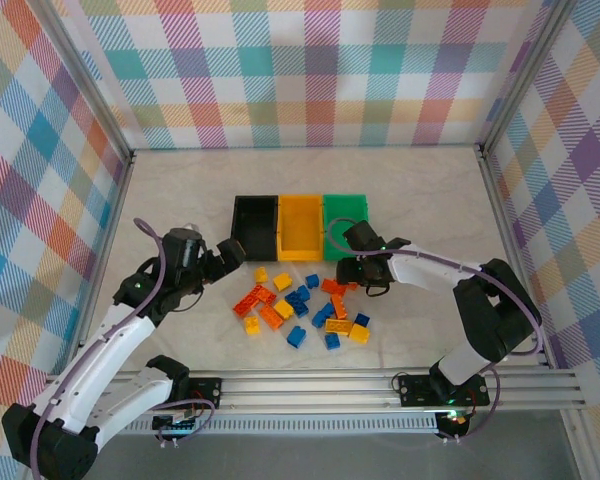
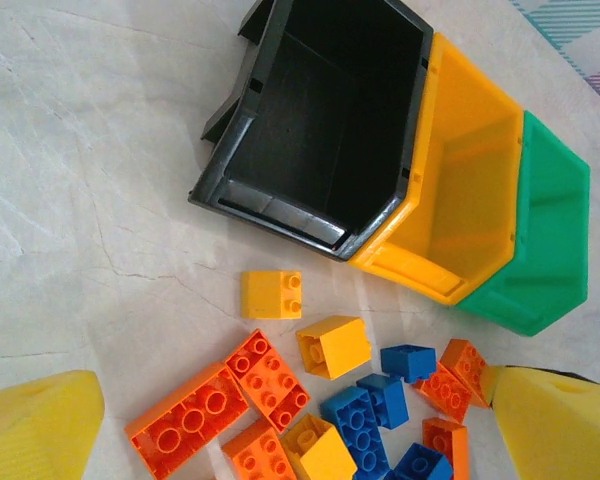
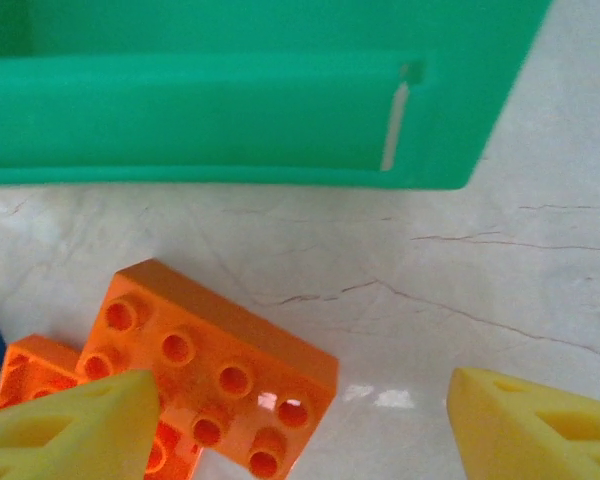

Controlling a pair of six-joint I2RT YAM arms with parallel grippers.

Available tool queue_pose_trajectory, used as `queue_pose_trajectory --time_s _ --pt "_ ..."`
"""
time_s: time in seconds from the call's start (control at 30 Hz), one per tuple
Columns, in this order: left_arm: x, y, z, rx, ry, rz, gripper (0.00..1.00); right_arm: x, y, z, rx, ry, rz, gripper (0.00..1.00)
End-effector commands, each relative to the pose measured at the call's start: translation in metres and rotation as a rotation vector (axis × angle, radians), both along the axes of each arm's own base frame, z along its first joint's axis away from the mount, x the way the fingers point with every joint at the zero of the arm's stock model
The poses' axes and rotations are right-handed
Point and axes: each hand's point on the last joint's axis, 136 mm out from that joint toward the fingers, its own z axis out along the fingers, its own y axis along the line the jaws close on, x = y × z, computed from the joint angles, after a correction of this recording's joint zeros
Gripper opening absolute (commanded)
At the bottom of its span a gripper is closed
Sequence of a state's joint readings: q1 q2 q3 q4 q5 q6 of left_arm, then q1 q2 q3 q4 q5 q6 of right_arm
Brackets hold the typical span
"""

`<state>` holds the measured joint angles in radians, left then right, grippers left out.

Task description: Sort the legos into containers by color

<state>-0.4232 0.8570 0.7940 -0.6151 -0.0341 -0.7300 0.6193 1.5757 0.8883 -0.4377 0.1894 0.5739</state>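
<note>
Pale marbled table (image 1: 180, 190), plaid walls (image 1: 310, 70), metal rail (image 1: 320, 385)

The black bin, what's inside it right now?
Nothing that can be seen: the left wrist view shows the black bin's floor and walls bare. Its front lip hides a thin strip of floor, and from above the interior is too dark to check.

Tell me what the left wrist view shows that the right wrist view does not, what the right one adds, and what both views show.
Left wrist view: the black bin, the yellow-orange bin and yellow bricks.
Right wrist view: a pale slit in the outer wall of the green bin, seen from close by.
Shared: the green bin, orange bricks, blue bricks (a mere edge in the right wrist view) and the marble table.
</note>
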Motion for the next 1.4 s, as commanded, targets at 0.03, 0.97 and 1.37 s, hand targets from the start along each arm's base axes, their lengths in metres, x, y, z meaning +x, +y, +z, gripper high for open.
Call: queue_pose_trajectory --time_s 0.03,0.97,1.37 --pt "-0.002 -0.005 -0.008 -0.009 0.022 -0.014 1.0 -0.002 -0.019 -0.01 -0.065 0.016 -0.108 0.72" --pt "-0.004 -0.008 -0.015 -0.011 0.04 -0.033 1.0 -0.01 -0.027 -0.008 -0.124 0.093 0.068 0.79" --pt "0.002 -0.011 -0.017 -0.008 0.049 -0.039 1.0 -0.024 -0.054 -0.021 -0.159 0.143 -0.052 0.58"
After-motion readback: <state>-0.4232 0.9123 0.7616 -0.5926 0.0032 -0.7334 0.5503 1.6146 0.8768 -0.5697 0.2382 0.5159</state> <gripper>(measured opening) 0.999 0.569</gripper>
